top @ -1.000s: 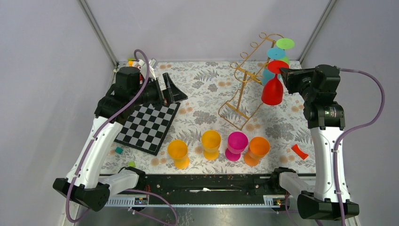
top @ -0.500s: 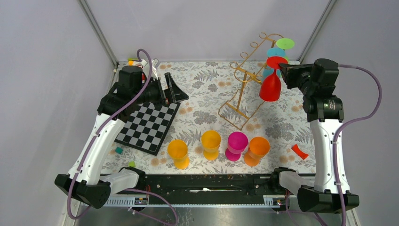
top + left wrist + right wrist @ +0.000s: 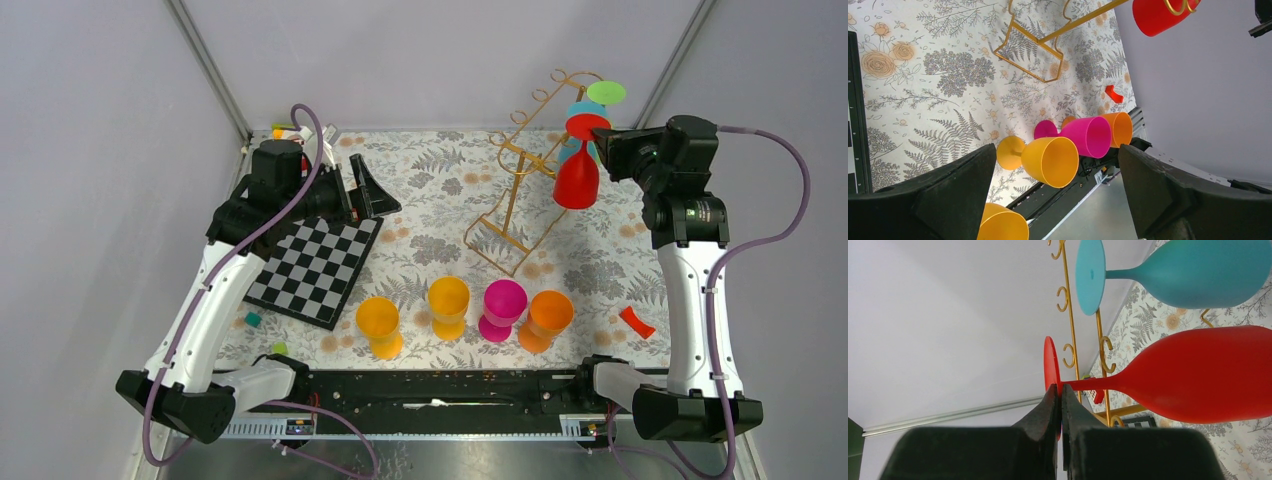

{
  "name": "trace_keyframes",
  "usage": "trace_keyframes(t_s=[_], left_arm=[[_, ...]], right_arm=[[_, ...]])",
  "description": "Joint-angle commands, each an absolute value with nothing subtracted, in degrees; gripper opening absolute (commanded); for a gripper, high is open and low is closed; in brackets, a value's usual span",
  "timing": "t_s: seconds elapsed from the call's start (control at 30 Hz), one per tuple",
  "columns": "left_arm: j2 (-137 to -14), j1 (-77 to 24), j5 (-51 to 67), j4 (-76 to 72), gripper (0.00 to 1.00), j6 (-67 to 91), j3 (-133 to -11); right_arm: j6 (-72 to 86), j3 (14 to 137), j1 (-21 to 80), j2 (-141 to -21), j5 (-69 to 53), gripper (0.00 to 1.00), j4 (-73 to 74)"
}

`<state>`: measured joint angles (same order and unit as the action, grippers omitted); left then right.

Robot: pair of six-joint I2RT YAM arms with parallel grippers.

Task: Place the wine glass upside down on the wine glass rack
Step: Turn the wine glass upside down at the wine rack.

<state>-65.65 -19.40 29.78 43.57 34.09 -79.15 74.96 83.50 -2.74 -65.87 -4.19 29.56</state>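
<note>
Up beside the wine glass rack, the right gripper is pinched tight on the foot of the upside-down red wine glass, which may bump the blue glass or miss the rail and fall.

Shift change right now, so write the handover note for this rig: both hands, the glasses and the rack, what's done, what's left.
Left hand: open, empty, back left by the checkerboard.
Right hand: shut on the foot of the red wine glass, bowl hanging down, at the top rail of the wine glass rack.
Done: teal glass and green glass hang on the rack.
Left: I cannot tell whether the red foot is seated; probably slide it in, then release. One magenta glass and three yellow or orange ones stand along the near edge.
</note>
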Motion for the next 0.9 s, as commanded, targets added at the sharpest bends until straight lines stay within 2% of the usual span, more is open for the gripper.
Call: trace_keyframes(t_s=[0.0, 0.87], left_arm=[[-63.79, -19.12, 30.32, 40.34, 0.99, 33.39, -80.88], [-62.19, -19.15, 30.26, 40.34, 0.99, 34.18, -79.19]], right_arm=[[72.94, 84.63, -2.99, -65.41, -4.68, 0.0, 25.45], [73.55, 78.87, -2.99, -65.9, -5.71, 0.0, 20.52]])
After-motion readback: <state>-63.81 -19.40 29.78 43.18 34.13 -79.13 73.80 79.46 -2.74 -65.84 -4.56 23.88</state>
